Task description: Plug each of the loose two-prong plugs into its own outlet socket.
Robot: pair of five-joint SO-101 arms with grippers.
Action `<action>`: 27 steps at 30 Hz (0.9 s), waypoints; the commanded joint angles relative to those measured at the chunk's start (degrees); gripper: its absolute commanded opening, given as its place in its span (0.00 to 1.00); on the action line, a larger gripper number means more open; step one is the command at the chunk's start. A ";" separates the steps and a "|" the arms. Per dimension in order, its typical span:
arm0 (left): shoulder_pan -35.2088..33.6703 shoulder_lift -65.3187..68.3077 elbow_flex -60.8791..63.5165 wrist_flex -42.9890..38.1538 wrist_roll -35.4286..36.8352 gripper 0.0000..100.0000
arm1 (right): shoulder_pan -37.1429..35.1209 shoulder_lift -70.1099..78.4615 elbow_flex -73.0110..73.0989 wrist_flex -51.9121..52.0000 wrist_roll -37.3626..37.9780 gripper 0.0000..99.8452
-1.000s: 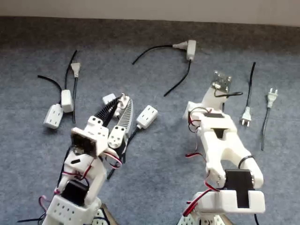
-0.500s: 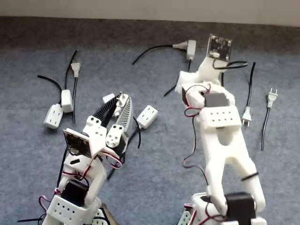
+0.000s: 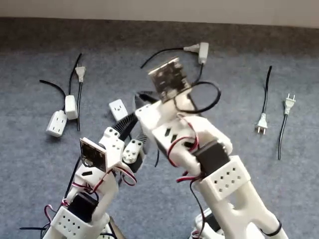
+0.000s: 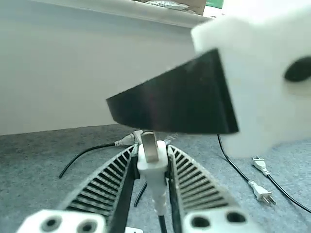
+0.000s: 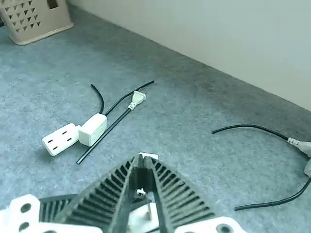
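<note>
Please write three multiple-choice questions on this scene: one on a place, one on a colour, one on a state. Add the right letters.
1. Where is the white plug of the left wrist view? A) on the floor B) in the left gripper C) in a basket
2. What colour are the plugs' cords? A) red B) black C) yellow
3. The two plugs at the high view's right side are: A) seated in sockets B) held by an arm C) lying loose
Answers: 1 B, it is clamped there; 2 B, each cord is black; 3 C, their prongs are bare.
</note>
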 commanded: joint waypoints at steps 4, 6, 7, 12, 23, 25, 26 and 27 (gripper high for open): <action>0.40 0.13 1.10 0.09 0.18 0.01 | -3.03 -8.66 4.26 -3.30 2.20 0.01; 0.31 0.13 1.10 0.09 0.18 0.01 | -4.26 -11.03 5.67 -3.30 2.20 0.01; 0.31 0.13 1.10 0.09 0.18 0.01 | -4.79 -12.18 6.90 -3.30 2.20 0.01; 0.22 -0.40 1.10 0.09 0.26 0.01 | -3.30 -13.23 16.75 -10.07 9.23 0.01; 0.31 -0.40 1.01 0.09 0.44 0.01 | 9.19 -13.14 30.81 -31.16 10.64 0.01; 0.22 -0.40 1.01 0.09 0.44 0.01 | 9.54 -13.14 30.64 -31.16 10.64 0.01; 0.22 -0.40 1.01 0.09 0.44 0.01 | 9.54 -13.05 30.64 -31.16 10.64 0.01; 0.22 -0.40 1.01 0.09 0.44 0.01 | 9.63 -13.05 30.81 -31.16 10.64 0.01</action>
